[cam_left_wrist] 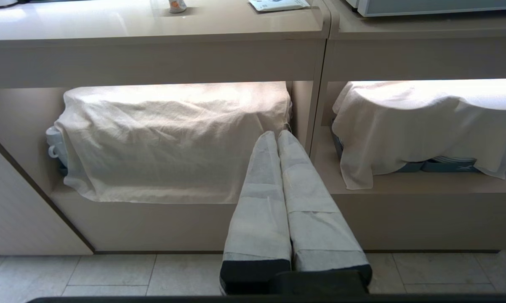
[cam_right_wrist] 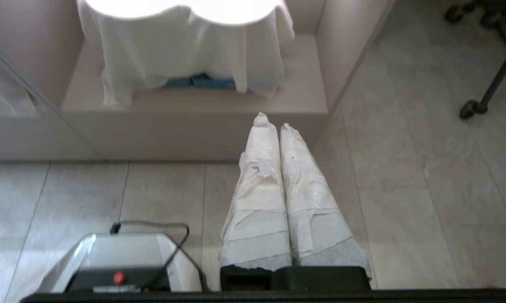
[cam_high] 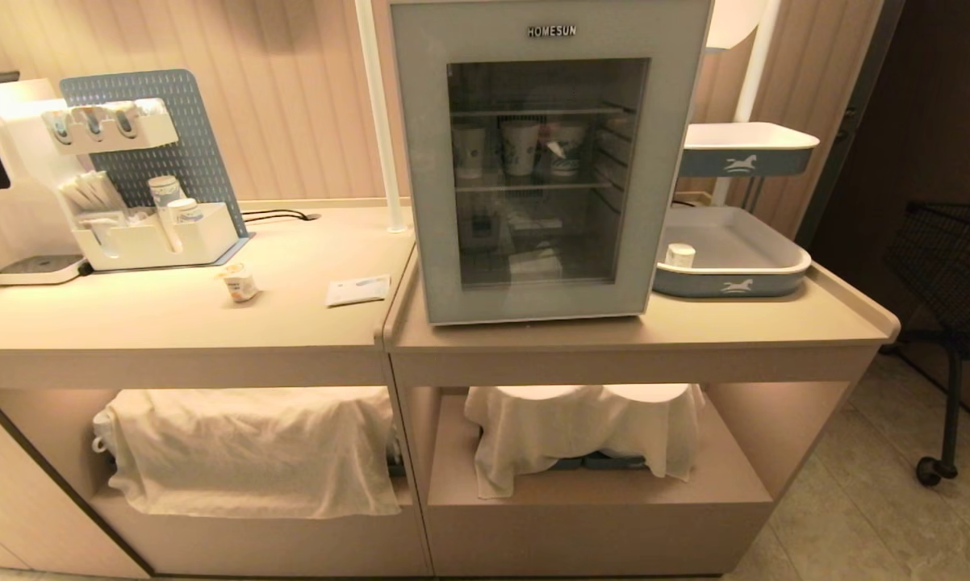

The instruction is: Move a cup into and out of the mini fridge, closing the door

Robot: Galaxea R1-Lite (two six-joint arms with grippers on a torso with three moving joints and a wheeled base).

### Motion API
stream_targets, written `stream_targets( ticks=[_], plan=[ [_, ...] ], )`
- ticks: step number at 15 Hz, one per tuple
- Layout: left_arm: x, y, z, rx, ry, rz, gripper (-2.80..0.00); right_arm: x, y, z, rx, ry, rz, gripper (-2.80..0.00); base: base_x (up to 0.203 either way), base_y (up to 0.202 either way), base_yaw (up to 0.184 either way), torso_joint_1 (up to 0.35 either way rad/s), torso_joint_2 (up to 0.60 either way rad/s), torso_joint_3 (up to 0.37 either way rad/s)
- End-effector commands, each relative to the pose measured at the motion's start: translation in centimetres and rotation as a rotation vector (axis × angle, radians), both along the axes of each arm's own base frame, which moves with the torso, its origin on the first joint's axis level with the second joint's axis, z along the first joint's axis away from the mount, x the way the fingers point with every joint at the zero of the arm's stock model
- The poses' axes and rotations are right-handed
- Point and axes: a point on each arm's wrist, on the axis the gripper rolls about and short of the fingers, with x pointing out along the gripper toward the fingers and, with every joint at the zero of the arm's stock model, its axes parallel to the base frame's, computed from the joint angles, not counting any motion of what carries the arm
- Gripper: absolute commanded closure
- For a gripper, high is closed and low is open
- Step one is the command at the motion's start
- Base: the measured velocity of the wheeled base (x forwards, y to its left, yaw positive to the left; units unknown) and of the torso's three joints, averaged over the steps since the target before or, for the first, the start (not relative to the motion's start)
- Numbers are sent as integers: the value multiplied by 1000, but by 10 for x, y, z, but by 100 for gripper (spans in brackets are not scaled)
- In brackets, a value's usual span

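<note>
Missing from head view: both pinched-closed end effectors, left (cam_left_wrist: pixel 277 134), right (cam_right_wrist: pixel 270 122), empty.

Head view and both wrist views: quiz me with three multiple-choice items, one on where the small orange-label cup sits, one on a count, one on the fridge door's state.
1. Where is the cup?
A. On the counter left of the mini fridge
B. In the lower tray
C. On the fridge's top shelf

2. How many horse-marked trays stand right of the fridge?
A. One
B. Two
C. Three

3. How does the door stand?
A. Wide open
B. Half open
C. Closed

Answers:
1. A: the cup sits on the counter, near a paper packet.
2. B: the upper tray and the lower tray are stacked on a stand.
3. C: the door faces squarely forward, flush with the fridge body, HOMESUN lettering upright.

The left gripper and right gripper hang low before the cabinet, fingers shut on nothing.
</note>
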Motion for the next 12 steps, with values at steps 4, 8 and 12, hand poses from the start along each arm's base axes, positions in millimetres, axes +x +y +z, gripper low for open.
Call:
stream_targets(
  ticks=[4,8,12],
  plan=[
    [0,0,0,0,0,0,0,-25,0,-21,18,-181,4,0,0,0,0,0,0,0],
    [0,0,0,0,0,0,0,-33,1,-42,54,-271,45,0,0,0,0,0,0,0],
    [0,0,0,0,0,0,0,-25,2,-44,61,-410,61,0,0,0,0,0,0,0]
  ],
)
